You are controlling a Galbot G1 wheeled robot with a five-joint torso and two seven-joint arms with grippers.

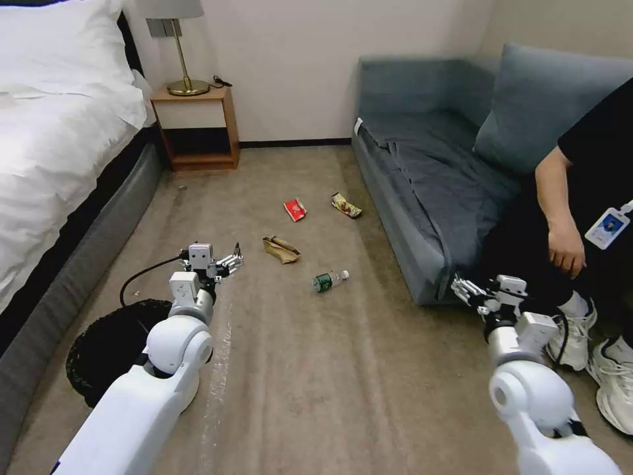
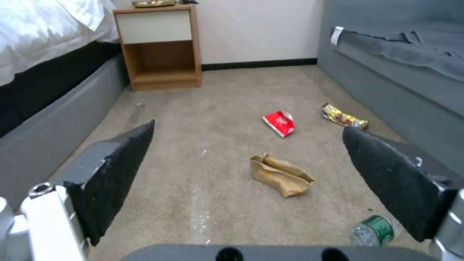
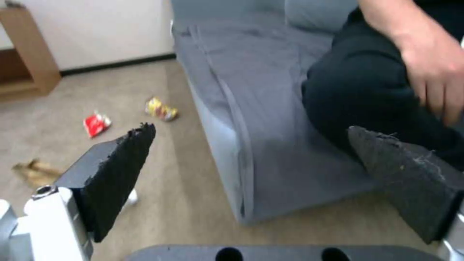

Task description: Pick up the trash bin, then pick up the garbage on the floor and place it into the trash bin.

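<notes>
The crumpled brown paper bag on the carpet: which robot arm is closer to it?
Left. The left end effector hovers just beside the brown paper bag, bed side. The right end effector is far off by the sofa.

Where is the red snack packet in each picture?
Head view: the red snack packet lies on the carpet, mid-floor, between bed and sofa.
Left wrist view: it lies on the carpet, beyond the brown paper bag.
Right wrist view: it lies on the carpet.
Shared landmark: the yellow-brown wrapper beside it, nearer the sofa.
</notes>
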